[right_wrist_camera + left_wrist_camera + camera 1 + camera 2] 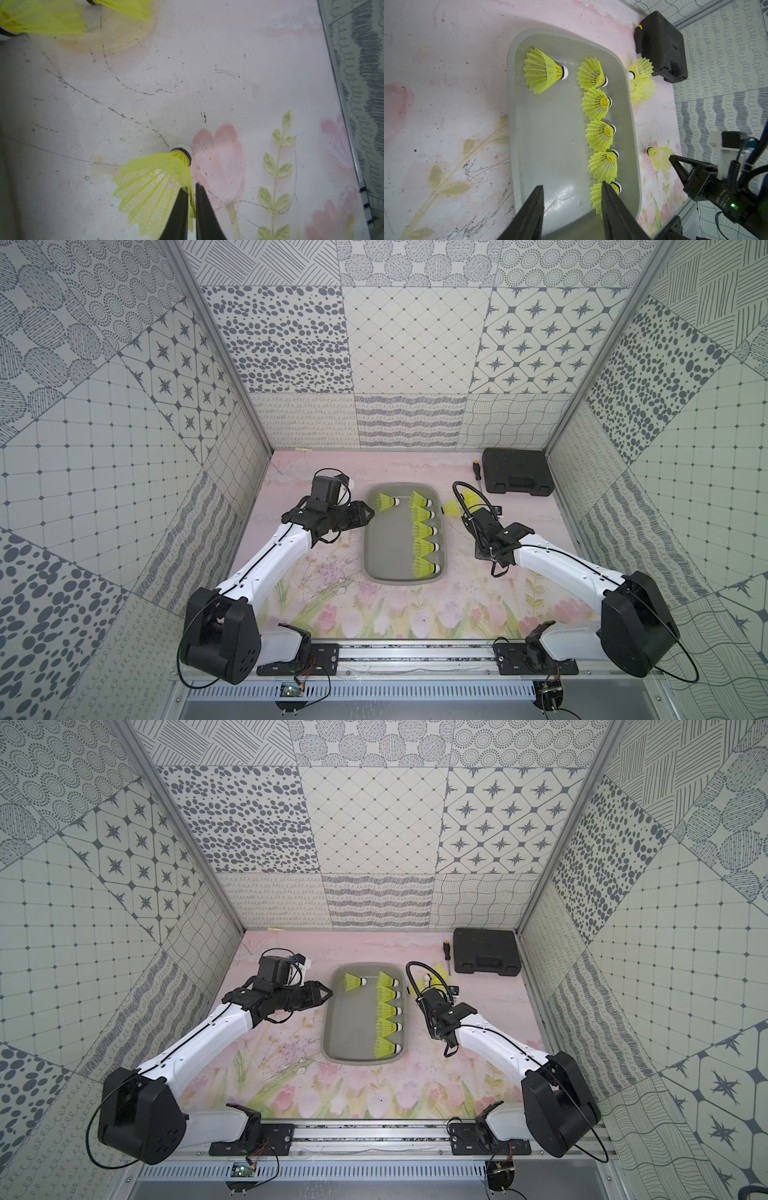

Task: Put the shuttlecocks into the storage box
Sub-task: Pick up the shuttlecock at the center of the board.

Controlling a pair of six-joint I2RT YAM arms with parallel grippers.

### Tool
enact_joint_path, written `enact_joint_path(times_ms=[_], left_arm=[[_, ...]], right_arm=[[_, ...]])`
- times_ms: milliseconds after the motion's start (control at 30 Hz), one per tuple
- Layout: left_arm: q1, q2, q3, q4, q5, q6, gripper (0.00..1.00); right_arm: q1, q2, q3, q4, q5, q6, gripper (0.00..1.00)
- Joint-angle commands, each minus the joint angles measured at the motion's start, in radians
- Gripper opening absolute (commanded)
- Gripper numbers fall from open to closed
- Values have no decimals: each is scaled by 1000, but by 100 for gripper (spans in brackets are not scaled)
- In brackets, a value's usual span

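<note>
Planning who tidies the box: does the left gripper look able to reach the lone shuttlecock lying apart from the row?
Probably yes: the left gripper, open, hovers at the rim of the storage box beside that shuttlecock, with nothing between.

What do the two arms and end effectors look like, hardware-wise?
Both match. The left arm and right arm have white shell links between bulky black joint housings, with a thin black cable along each link. The left end effector and right end effector have black fingers tapering to points. The right wrist carries a coiled black cable, small white lettering and a green light.
</note>
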Motion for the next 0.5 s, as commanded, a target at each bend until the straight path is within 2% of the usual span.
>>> enact_joint_path(times_ms=[0, 233, 467], left_arm=[[10, -19, -11, 41, 34, -1, 48], [9, -23, -15, 39, 33, -5, 48], [9, -29, -15, 30, 24, -4, 48]], right_arm=[[10, -6, -14, -25, 12, 49, 15], [10, 58, 28, 104, -67, -41, 23], [-17, 190, 150, 158, -97, -95, 29]])
